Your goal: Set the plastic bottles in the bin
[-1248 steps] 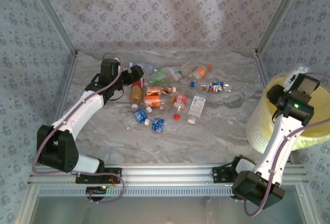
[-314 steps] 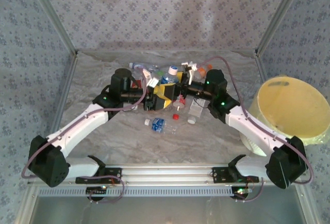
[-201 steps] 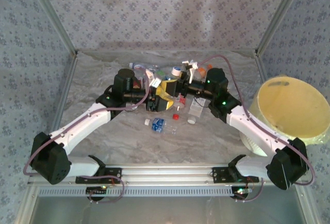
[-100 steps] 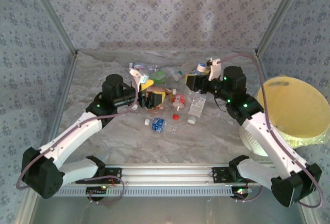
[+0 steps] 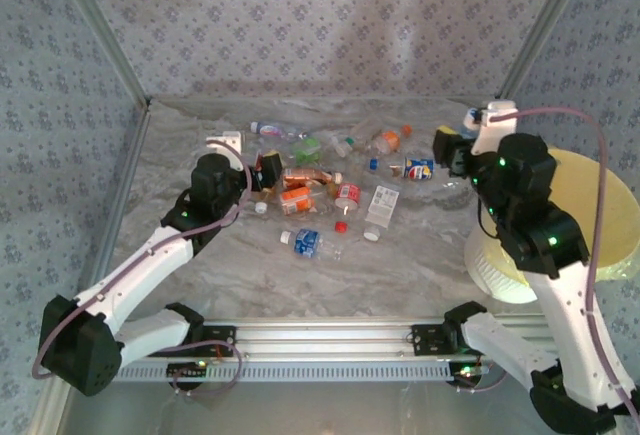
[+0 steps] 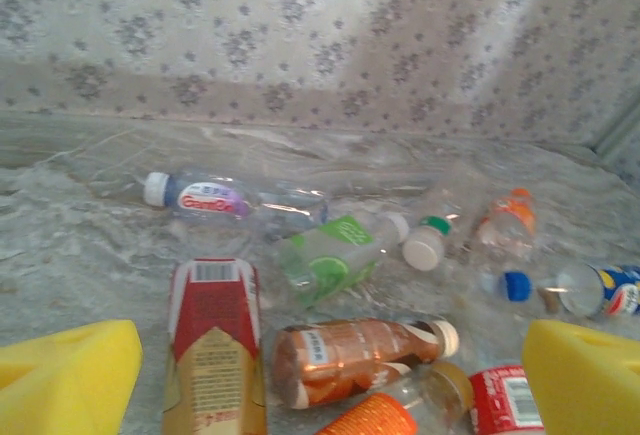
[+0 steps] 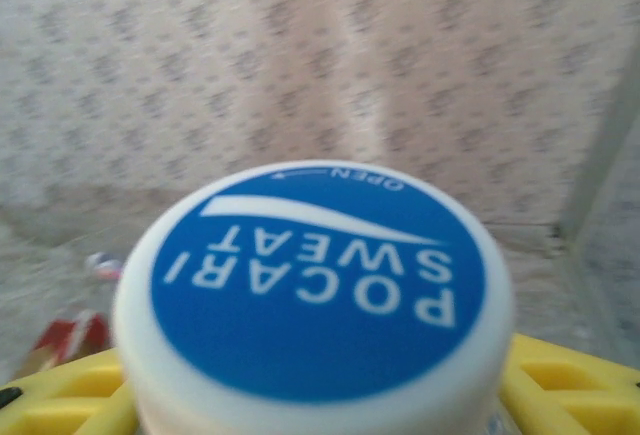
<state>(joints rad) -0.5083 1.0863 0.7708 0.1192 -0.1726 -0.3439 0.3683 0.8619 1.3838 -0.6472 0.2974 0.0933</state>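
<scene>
Overhead, a marbled grey table [image 5: 420, 265] carries a loose cluster of plastic bottles [image 5: 330, 180] lying on their sides near its middle and far part, all outside the bin [image 5: 605, 200].

The bin is a large pale-yellow bucket at the table's right edge; the right arm crosses in front of it, and what lies inside it cannot be told.

The right tool [image 5: 455, 140] is raised just left of the bin's rim; it pinches an upright blue-capped bottle [image 7: 315, 295], whose white-edged cap reads POCARI SWEAT, with yellow fingers [image 7: 570, 385] pressed on either side.

The left tool [image 5: 268, 170] is held well above the table at the left edge of the cluster, spread wide and holding nothing; its yellow fingers [image 6: 70, 375] frame the bottles ahead.

Between them, nearest, lie a red-and-tan bottle [image 6: 212, 345], a copper-labelled bottle [image 6: 345, 355] and an orange-labelled bottle [image 6: 365, 420]; a red-labelled bottle [image 6: 505, 400] is just beside the right-hand finger.

Further back lie a green-labelled bottle [image 6: 325, 255], a clear bottle with a purple label [image 6: 205, 198] and an orange-capped bottle [image 6: 505, 225].

Nearer the arms' bases, a blue-labelled bottle [image 5: 305, 243] lies apart from the rest; a white-labelled bottle [image 5: 380, 203] lies to its right.
</scene>
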